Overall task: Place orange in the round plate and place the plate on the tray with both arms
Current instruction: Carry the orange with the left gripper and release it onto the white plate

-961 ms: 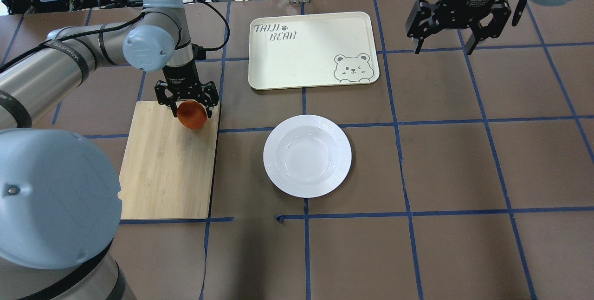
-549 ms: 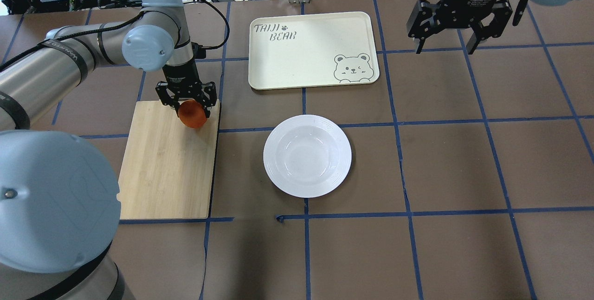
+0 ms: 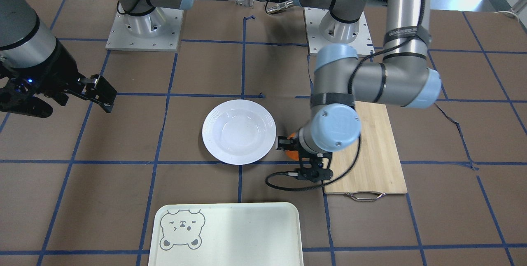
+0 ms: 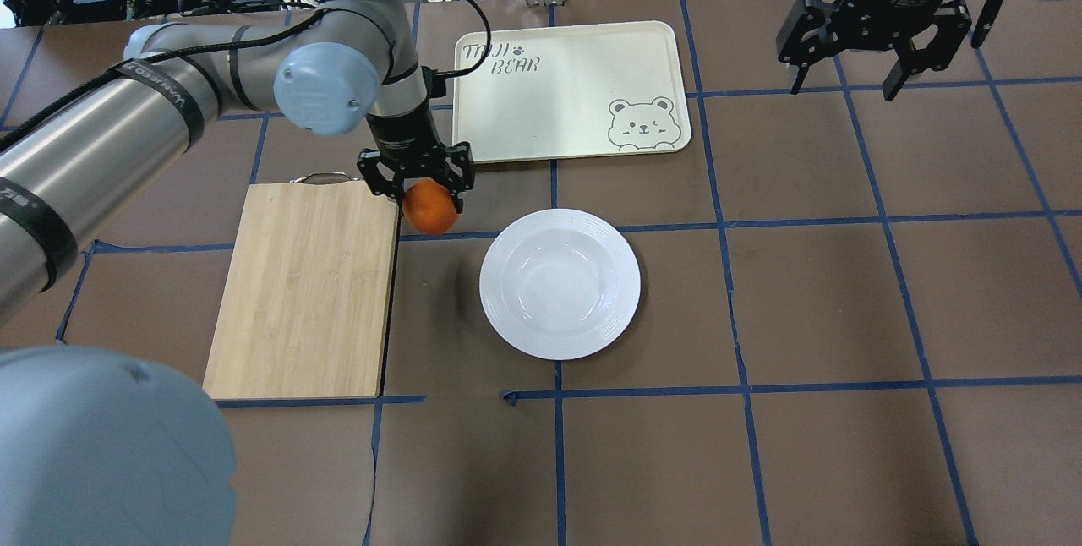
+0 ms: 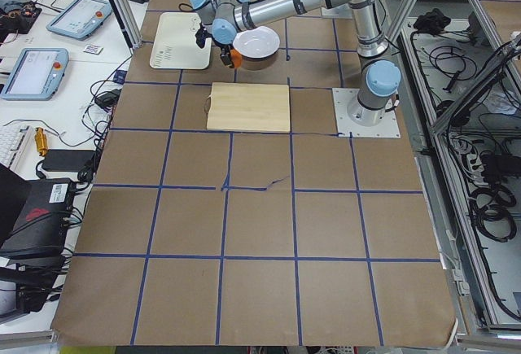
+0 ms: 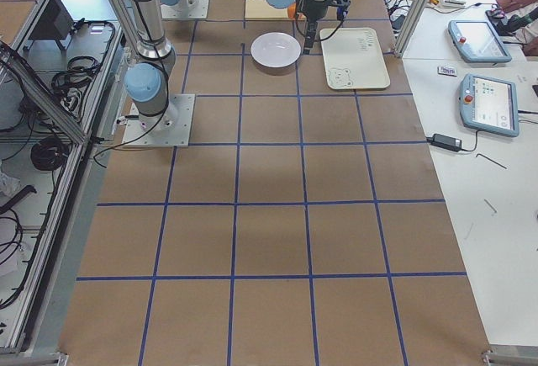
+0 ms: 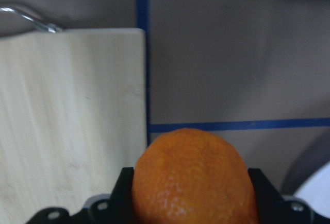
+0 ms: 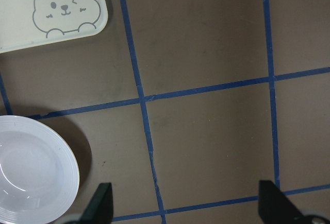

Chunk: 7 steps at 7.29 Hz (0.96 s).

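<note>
— What did the left gripper [image 4: 425, 198] have?

— The orange [image 4: 429, 210]. Both black fingers [image 4: 379, 181] were pressed against its sides, so the jaws stood only as far apart as the fruit is wide. In the left wrist view the orange filled the space between them.

— And what lay under it?

— Bare brown desk [image 4: 845, 275], with a blue tape line running beneath. The bamboo cutting board [image 4: 308, 292] lay just to that gripper's left, and the board's metal handle [image 4: 321, 178] was near it too.

— Where was the round plate [image 4: 507, 250]?

— Flat on the desk, close on the left gripper's right and a little nearer the robot's base. It had nothing in it, and the orange was apart from its rim.

— The tray [image 4: 558, 98]?

— Farther out from the robot than the left gripper and slightly to its right, with nothing on it. The bear face sat in the corner away from that gripper.

— And the right gripper [image 4: 842, 92]?

— It hung with its jaws spread wide and nothing between them. The tray lay to its left, and the plate to its left and back toward the robot, well apart. Its wrist view showed only desk and tape between the fingertips.
</note>
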Motion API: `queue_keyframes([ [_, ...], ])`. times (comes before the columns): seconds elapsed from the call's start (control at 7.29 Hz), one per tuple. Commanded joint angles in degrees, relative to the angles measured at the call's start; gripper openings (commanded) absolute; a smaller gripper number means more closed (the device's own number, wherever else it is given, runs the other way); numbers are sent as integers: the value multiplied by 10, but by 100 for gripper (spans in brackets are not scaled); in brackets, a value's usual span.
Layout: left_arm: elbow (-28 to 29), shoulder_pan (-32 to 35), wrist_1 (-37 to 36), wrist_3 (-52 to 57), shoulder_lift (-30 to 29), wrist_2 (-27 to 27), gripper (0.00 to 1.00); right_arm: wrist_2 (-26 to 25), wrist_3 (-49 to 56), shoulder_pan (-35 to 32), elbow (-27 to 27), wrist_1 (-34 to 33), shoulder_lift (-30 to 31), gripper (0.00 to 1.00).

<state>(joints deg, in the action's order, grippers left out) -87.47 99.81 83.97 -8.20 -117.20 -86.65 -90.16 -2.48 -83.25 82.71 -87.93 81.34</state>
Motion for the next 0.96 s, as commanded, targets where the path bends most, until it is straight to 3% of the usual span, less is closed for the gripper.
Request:
queue_keyframes([
  [0.0,-30,106,-53,-36,6,9,0,0,0,8,1,2,0,100],
  [0.27,-90,110,-153,-26,-8,21,1,-1,-1,8,8,0,0,100],
  [0.41,-103,111,-168,-25,-10,20,57,-1,-1,9,10,-3,0,100],
  [0.55,-100,111,-168,-29,-4,22,100,-1,-1,9,10,-2,0,100],
  [0.82,-84,100,-159,-33,19,19,100,2,-5,7,10,-2,0,100],
])
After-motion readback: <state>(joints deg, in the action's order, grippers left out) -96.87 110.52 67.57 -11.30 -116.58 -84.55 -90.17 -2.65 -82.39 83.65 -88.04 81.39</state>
